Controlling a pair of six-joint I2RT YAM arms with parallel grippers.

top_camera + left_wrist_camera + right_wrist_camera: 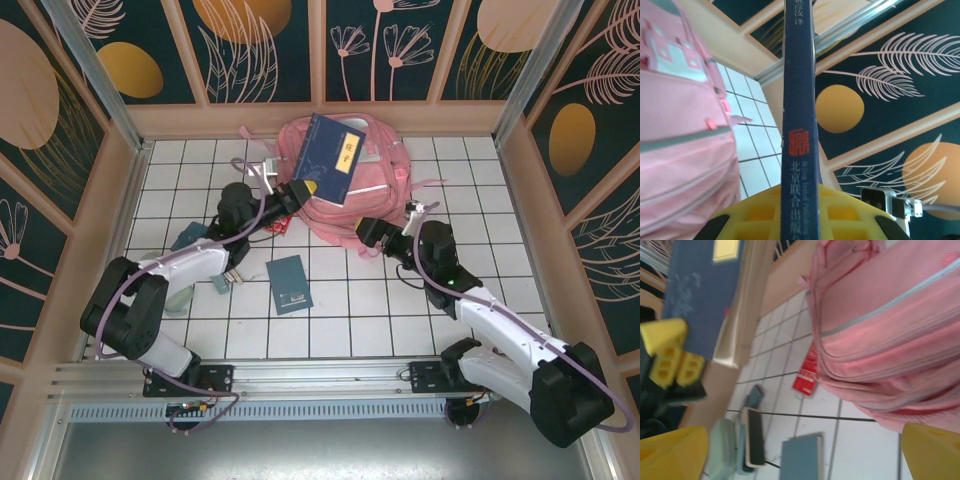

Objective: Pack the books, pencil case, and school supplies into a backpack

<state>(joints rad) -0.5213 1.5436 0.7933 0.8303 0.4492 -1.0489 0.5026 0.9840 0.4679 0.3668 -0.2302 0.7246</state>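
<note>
The navy book [330,150] tilts over the pink backpack [378,195] (teal book [289,283] nearby).

Our left arm [190,262] stretches toward the table's [340,335] far edge, left gripper [302,188] clamped on a book [330,155]; our right gripper [364,236] stands wide open.
</note>
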